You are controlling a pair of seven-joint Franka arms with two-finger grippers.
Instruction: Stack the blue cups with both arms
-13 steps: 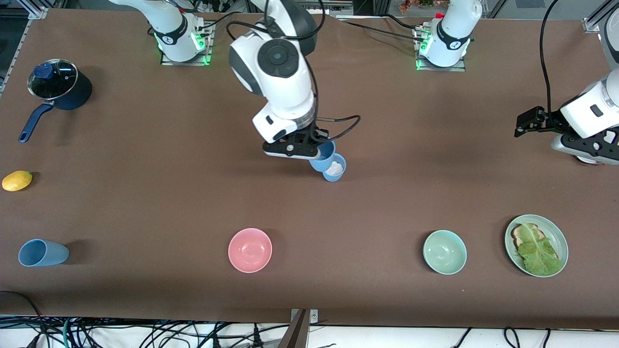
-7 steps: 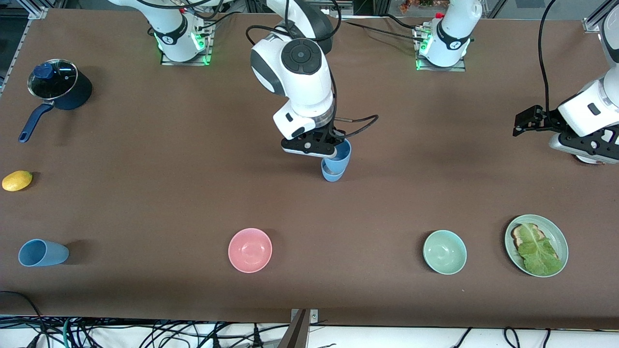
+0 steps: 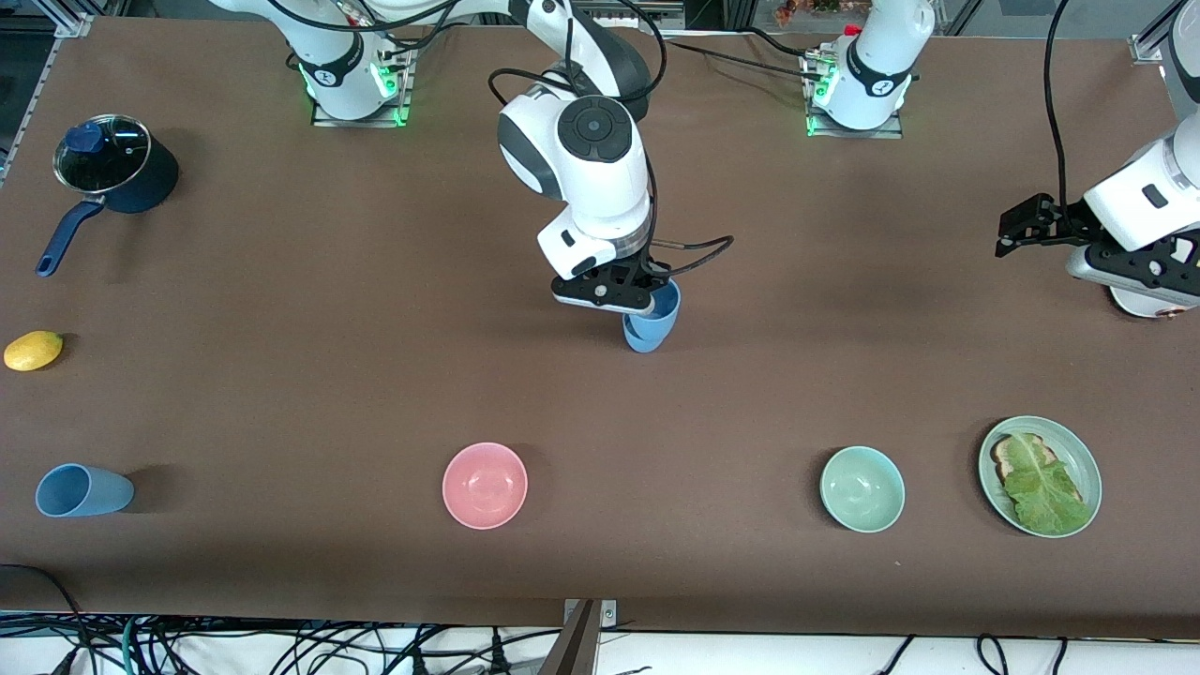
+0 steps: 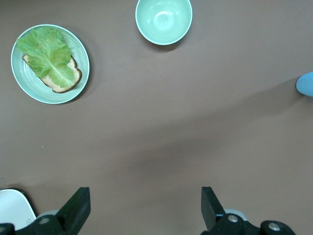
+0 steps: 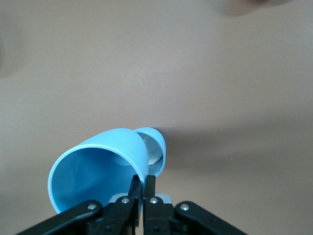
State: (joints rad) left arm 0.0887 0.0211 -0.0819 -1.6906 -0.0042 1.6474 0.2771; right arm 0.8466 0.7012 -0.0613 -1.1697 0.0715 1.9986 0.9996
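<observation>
Start at the right arm's end of the brown worktop (image 3: 309,309): you have a dark navy long-handled saucepan with a glass lid (image 3: 108,178), a yellow lemon (image 3: 33,350) nearer the front camera, and, nearer again, a matte light-blue tumbler standing upright, well apart from either claw.

Next comes a pink round bowl (image 3: 485,485). Farther from the camera than it, at mid-worktop, your right claw (image 3: 626,298) is clamped on the rim of a tilted light-blue cup (image 5: 100,169), one finger inside the wall and one outside. The held cup's base is entering a second light-blue cup standing on the worktop (image 3: 641,338); you can see that lower cup's rim directly under the held one.

Toward the left arm's end sit a mint-green bowl (image 3: 862,488) and a pale green plate (image 3: 1078,455) carrying toast with a lettuce leaf (image 3: 1042,487). Your left claw (image 4: 144,213) waits above bare worktop at that end, fingers spread apart, gripping nothing.

You'll find no readable writing on any item.
</observation>
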